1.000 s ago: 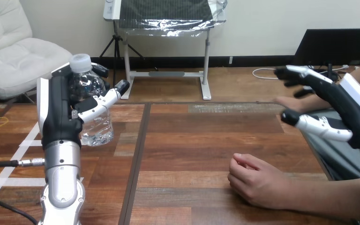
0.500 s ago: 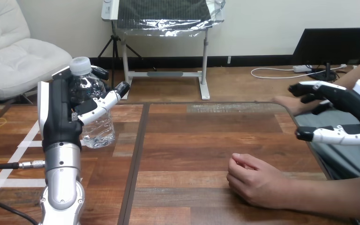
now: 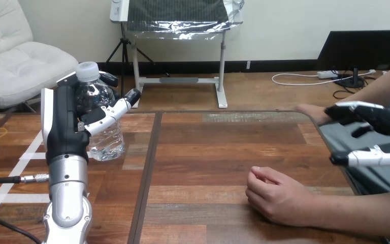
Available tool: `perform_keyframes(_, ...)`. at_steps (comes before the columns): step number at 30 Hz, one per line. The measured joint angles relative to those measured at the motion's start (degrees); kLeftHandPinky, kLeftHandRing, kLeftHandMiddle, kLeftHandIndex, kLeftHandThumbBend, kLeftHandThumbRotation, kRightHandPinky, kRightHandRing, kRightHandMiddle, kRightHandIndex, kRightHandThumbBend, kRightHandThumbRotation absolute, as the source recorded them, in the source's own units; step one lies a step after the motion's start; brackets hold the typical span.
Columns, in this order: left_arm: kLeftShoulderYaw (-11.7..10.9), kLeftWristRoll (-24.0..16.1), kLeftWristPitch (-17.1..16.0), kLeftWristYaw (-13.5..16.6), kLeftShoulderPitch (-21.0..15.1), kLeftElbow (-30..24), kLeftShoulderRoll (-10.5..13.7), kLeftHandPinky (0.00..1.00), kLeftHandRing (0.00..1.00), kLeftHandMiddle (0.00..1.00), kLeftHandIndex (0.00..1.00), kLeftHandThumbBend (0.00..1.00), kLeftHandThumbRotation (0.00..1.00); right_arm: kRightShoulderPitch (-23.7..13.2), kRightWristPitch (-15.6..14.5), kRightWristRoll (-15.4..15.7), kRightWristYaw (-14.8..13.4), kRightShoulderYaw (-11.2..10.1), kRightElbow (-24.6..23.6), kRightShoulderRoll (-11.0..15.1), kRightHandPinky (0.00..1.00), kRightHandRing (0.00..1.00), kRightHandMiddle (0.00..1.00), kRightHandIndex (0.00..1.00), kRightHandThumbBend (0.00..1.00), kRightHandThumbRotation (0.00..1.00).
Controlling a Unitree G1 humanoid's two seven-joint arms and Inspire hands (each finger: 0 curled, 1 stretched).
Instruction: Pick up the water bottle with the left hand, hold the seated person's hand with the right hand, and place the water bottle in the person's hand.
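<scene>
Head view: bottle (image 3: 104,140) up in the left hand (image 3: 66,119), far left of the person's hand (image 3: 277,195).
Fingers and thumb of the left hand are wrapped round the bottle's upper half, just under the white cap (image 3: 87,70), keeping it upright and clear of the bench (image 3: 208,152). The right hand (image 3: 386,119) hangs up and to the right of the person's hand, well apart from it, fingers straight and thumb spread, holding nothing. The person's hand rests on the bench, loosely curled with its knuckles up. Clear thin plastic like this probably dents under a hard squeeze and is smooth enough to slip, and any water inside would add weight low down. A firm, even wrap looks right, and the bottle's bare lower half is free for the person to take.
</scene>
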State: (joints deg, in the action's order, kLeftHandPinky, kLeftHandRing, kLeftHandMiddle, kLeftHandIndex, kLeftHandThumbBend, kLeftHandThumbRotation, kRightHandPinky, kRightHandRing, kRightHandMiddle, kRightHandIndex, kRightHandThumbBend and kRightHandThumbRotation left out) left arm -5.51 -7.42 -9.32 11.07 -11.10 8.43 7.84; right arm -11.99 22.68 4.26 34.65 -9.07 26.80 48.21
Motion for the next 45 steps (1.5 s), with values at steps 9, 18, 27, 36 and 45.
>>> perform_keyframes(9, 0.0, 0.2, 0.0, -0.1, 0.0, 0.0, 0.0, 0.26, 0.31, 0.38, 0.43, 0.63, 0.0, 1.6, -4.2, 0.0, 2.1, 0.0, -2.3, 1.9, 0.79, 0.87, 0.87, 0.86, 1.0, 0.36)
perform_keyframes(18, 0.0, 0.3, 0.0, -0.3, 0.0, 0.2, 0.0, 0.26, 0.31, 0.38, 0.43, 0.63, 0.0, 2.7, -6.3, 0.7, 4.0, 0.1, -4.6, 2.8, 0.77, 0.86, 0.87, 0.86, 1.0, 0.27)
perform_keyframes(27, 0.0, 0.3, 0.0, -0.3, 0.0, 0.2, 0.0, 0.26, 0.31, 0.38, 0.43, 0.63, 0.0, 3.0, -8.7, 2.9, 5.9, 0.4, -7.0, 3.5, 0.77, 0.85, 0.86, 0.85, 1.0, 0.15)
perform_keyframes(36, 0.0, 0.3, 0.0, -0.3, 0.0, 0.2, -0.1, 0.26, 0.31, 0.38, 0.43, 0.63, 0.0, 3.0, -10.7, 4.7, 7.5, 1.8, -9.3, 3.8, 0.78, 0.87, 0.88, 0.86, 1.0, 0.09)
perform_keyframes(45, 0.0, 0.2, 0.0, -0.3, 0.0, 0.2, -0.1, 0.26, 0.31, 0.38, 0.43, 0.63, 0.0, 3.5, -12.5, 5.2, 8.7, 3.9, -11.1, 3.8, 0.8, 0.88, 0.88, 0.86, 1.0, 0.08)
